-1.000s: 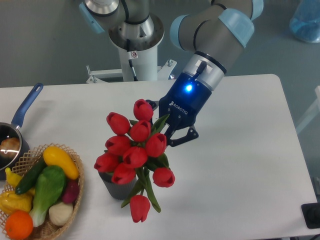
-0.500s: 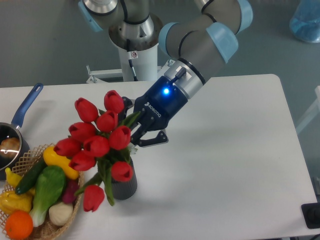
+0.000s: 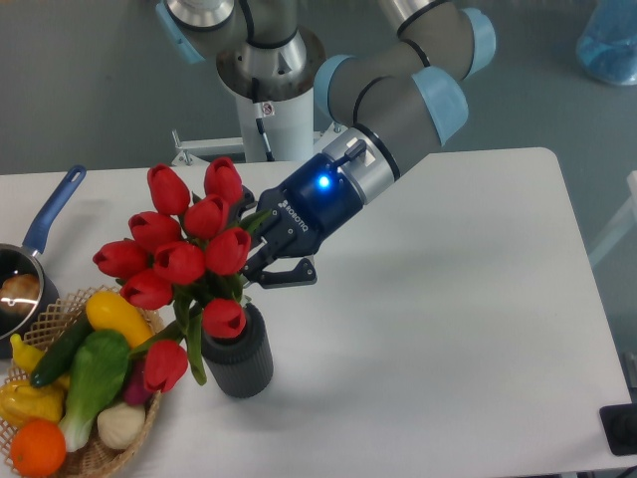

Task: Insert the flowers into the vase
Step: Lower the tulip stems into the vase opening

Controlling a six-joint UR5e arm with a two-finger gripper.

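The end effector (image 3: 261, 261) is clamped on the stems of the flowers (image 3: 184, 261), whose red heads spread out to its left and tilt that way. The vase (image 3: 240, 355) stands on the table (image 3: 448, 329) just below the end effector, its mouth partly hidden by blooms. One bloom droops over the basket (image 3: 149, 398) of vegetables further left.

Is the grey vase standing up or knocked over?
Standing up. The vase sits on its base on the table, mouth upward, with the flowers above it.
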